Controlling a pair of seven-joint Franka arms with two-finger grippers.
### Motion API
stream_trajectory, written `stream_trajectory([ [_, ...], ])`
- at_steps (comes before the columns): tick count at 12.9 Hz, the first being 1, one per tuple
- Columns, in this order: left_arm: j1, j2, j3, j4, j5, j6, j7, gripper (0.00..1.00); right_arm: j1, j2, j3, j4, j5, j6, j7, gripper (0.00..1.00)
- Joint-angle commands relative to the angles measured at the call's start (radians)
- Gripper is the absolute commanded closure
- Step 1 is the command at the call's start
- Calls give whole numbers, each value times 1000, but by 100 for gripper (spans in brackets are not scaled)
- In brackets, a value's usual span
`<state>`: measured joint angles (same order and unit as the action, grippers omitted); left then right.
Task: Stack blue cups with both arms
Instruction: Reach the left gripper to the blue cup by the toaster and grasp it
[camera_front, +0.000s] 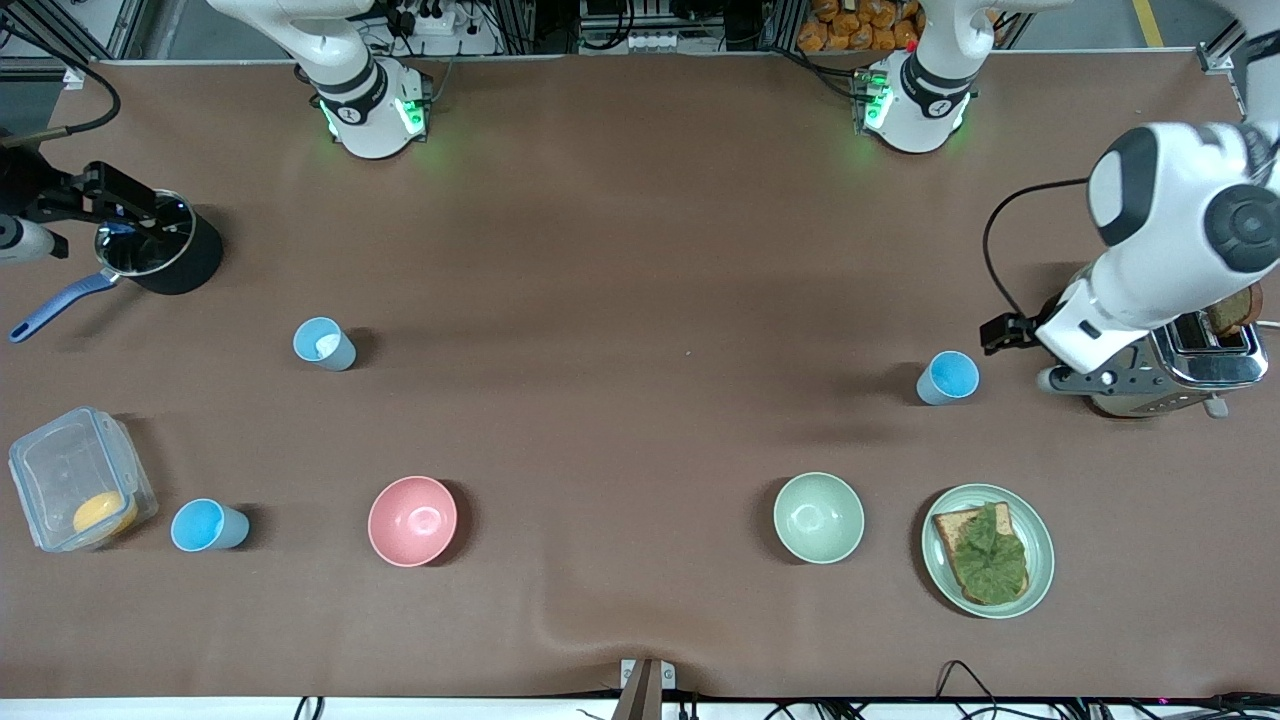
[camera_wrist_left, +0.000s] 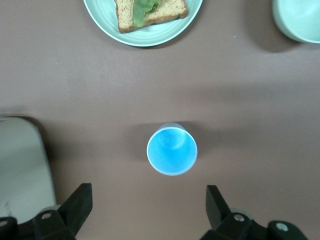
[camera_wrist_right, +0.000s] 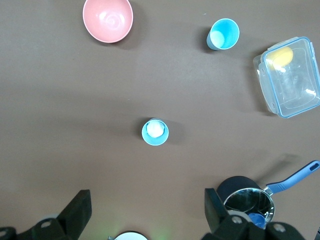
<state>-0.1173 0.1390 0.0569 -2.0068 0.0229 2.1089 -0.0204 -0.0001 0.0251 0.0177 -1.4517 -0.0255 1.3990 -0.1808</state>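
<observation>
On the brown table (camera_front: 640, 250) nothing is stacked yet: three small light-blue plastic tumblers stand upright, each alone and well apart from the others, so the whole task looks to be ahead.

At the right arm's end of the table, the right gripper (camera_wrist_right: 147, 212) hangs beside a black saucepan with a blue handle (camera_front: 160, 255); its two black fingers stand wide apart and hold nothing. The first blue cup (camera_front: 323, 344) stands below its wrist camera, nearer to the front camera than the pan, and something pale shows inside it, though what it is cannot be told. A clear plastic lidded box with a yellow item inside (camera_front: 78, 492) sits nearer to the front camera, and the second blue cup (camera_front: 205, 526) stands just beside it. A pink round bowl (camera_front: 412, 520) rests farther toward the table's middle, in line with that cup.

Toward the left arm's end come a pale green round bowl (camera_front: 818, 517), then a pale green plate (camera_front: 1040, 560) carrying a slice of toast with a lettuce leaf. The third blue cup (camera_front: 946, 378) stands farther from the front camera than these, beside a chrome toaster (camera_front: 1205, 365). The left gripper (camera_wrist_left: 147, 212) hovers over the toaster's edge with that cup in front of it, fingers spread and empty.

Judging by this, both arms are poised for a first pick: every grasp, carry and nesting is left to do.
</observation>
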Motion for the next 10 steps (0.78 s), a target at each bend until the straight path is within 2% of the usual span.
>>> stream_trajectory([
  [1, 5, 25, 0, -105, -9, 182, 0, 0, 8, 13, -1, 27, -7, -12, -2, 0],
  [6, 18, 138, 0, -107, -9, 279, -6, 0, 2, 13, -2, 25, -4, -14, -3, 0],
  [10, 18, 166, -2, -110, -9, 306, -9, 0, 0, 13, -2, 25, -4, -15, 7, 0],
])
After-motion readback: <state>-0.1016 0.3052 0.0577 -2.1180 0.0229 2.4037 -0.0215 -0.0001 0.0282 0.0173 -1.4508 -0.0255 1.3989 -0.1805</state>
